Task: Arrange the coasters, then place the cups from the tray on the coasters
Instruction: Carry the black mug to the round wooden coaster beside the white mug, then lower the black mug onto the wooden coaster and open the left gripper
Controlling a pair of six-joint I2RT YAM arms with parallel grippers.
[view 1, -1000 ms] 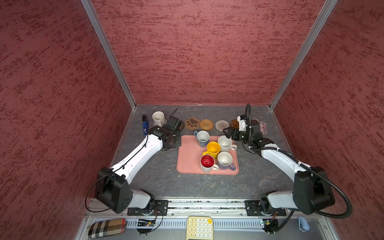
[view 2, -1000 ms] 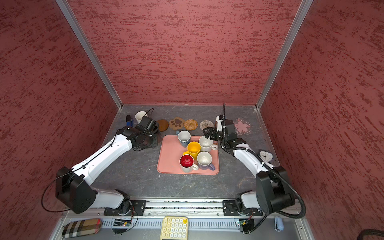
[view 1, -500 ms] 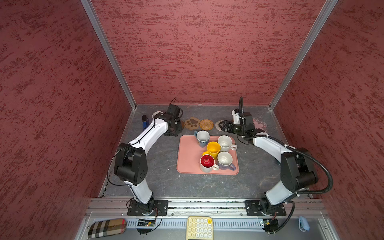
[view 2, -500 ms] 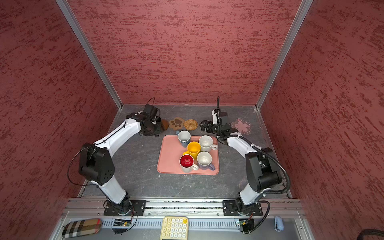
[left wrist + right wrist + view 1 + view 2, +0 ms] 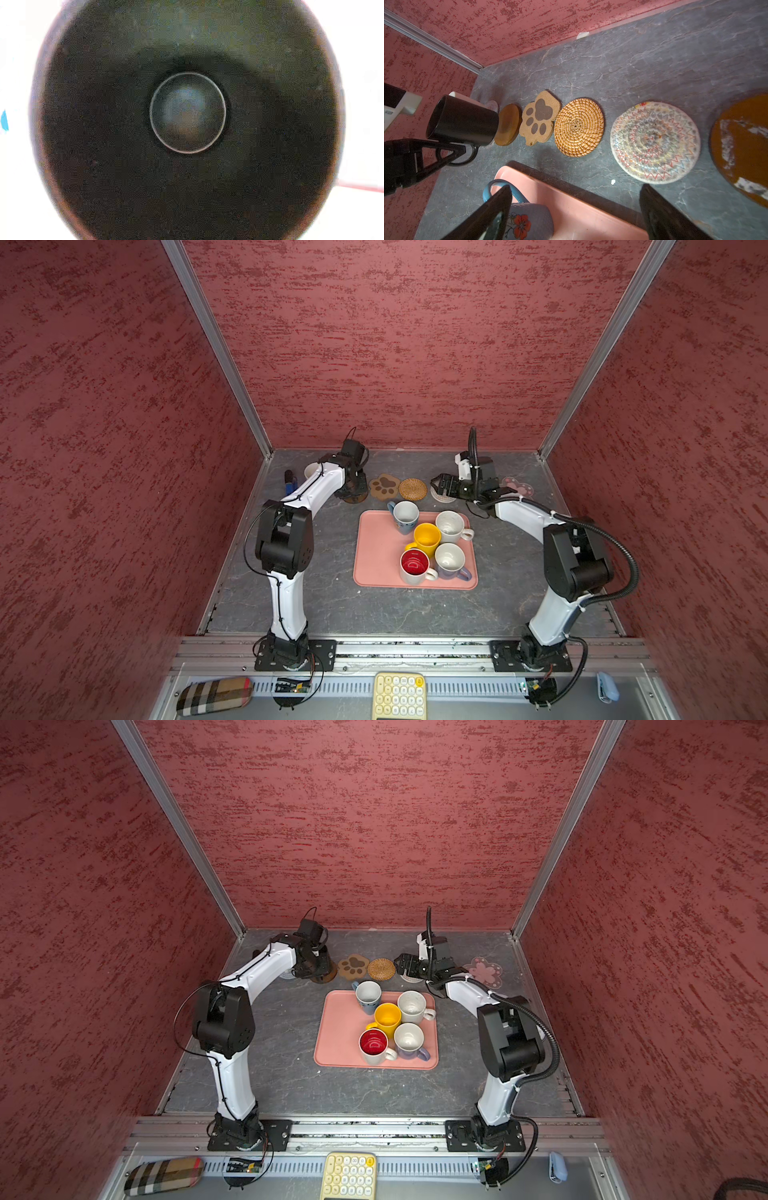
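Left wrist: black cup [image 5: 187, 112] empty | top views: tray [image 5: 376, 556] holds five cups [image 5: 427, 536]

Salmon-pink rectangular tray [image 5: 374, 560] lay mid-table and carried five mugs: blue mug [image 5: 405, 516], yellow mug [image 5: 427, 537], speckled white mug [image 5: 451, 526], white mug with red inside [image 5: 414, 566] and lavender mug [image 5: 451, 562]. Behind the tray lay a tan paw-shaped coaster [image 5: 384, 486], a round wicker coaster [image 5: 412, 488] and a pale woven coaster [image 5: 442, 497]. The woven one was partly under the right gripper [image 5: 435, 486], jaws apart. Pink flower-shaped coaster [image 5: 517, 487] lay beyond that arm. Left gripper [image 5: 352, 481] hung over a brown disc coaster [image 5: 357, 499], holding a black mug [image 5: 354, 491].
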